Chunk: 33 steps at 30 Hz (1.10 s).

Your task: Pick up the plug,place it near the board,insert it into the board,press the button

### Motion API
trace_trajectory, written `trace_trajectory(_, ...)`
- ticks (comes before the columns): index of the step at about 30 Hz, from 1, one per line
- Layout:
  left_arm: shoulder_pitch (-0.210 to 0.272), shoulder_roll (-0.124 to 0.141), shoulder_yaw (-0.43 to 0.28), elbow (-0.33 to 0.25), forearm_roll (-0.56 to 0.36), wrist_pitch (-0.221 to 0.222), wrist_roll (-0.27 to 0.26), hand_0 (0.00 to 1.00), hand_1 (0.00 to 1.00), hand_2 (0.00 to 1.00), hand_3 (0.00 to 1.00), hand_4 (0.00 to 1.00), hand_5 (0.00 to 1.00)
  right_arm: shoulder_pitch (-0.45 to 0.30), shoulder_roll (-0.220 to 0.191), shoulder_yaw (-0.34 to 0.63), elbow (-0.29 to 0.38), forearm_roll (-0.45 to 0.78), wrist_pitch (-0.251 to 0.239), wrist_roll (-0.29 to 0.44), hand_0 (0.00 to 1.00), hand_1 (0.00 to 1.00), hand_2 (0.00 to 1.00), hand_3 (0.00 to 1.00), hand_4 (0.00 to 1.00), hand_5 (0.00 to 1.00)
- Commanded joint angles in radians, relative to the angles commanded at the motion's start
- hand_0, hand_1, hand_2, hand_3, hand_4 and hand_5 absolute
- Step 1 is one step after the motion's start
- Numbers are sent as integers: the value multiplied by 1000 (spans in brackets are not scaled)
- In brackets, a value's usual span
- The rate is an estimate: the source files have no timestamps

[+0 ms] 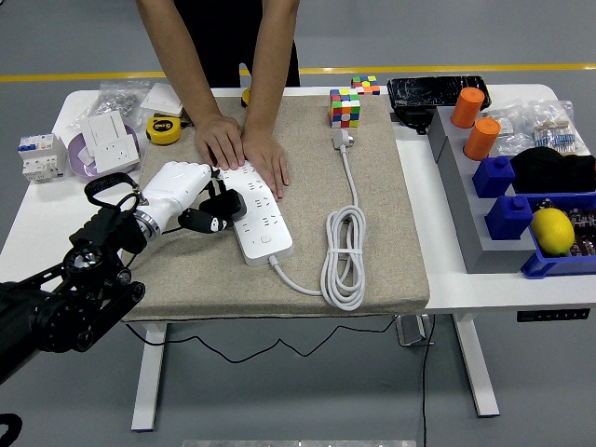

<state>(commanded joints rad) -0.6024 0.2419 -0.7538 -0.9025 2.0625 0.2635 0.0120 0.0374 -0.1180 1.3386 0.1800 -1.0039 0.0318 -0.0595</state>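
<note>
Insertion step: your left hand (177, 191) is gripping the black plug (221, 205) at the white board (256, 216)'s left edge while a person's 2 hands (244, 149) are steadying it; next, seat it.

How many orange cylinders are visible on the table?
2. One orange cylinder stands at the far right on the grey block; the second orange cylinder stands just beside it, nearer the camera. Others may be hidden.

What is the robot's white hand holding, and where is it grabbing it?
The left hand holds a black plug by its body, at the left edge of the white power strip. A person's hands press down on the strip's far end.
</note>
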Motion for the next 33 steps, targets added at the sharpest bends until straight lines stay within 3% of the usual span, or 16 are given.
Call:
trace_trajectory(5,1,4,-6,-12,1,-8,1,696,764,678,622,876,229,0,0,5,0,-1,1,1,808,723,715,700,998,802)
trace_trajectory(6,1,6,-7,-16,1,-10,1,726,790,730,709,905,237,1,0,5,0,-1,1,1,808,723,715,695,998,799)
trace_trajectory(16,4,12,-17,-37,9,-32,11,742,799,738,745,937,252,2,2,7,0,2,3,6,808,723,715,692,998,799)
trace_trajectory(18,20,22,-31,-73,3,-43,14,752,826,762,779,991,298,1,3,10,0,1,2,6,807,724,715,690,998,797)
trace_trajectory(23,86,35,-121,-188,-25,-73,14,752,826,762,779,991,298,-5,5,17,0,1,0,5,807,724,715,690,998,797)
trace_trajectory(24,102,35,-145,-214,-37,-79,13,787,891,823,827,998,522,-7,6,18,0,1,-1,5,807,724,715,693,998,803)
trace_trajectory(29,191,18,-254,-348,-176,-52,14,787,891,823,827,998,522,-9,8,19,0,4,-2,6,807,724,715,693,998,803)
trace_trajectory(30,207,11,-267,-368,-211,-45,17,833,930,899,888,998,713,-9,8,18,0,5,-2,6,807,722,715,696,998,803)
trace_trajectory(33,239,-13,-292,-404,-295,-41,24,833,930,899,888,998,713,-10,10,19,0,4,-2,6,807,722,715,696,998,803)
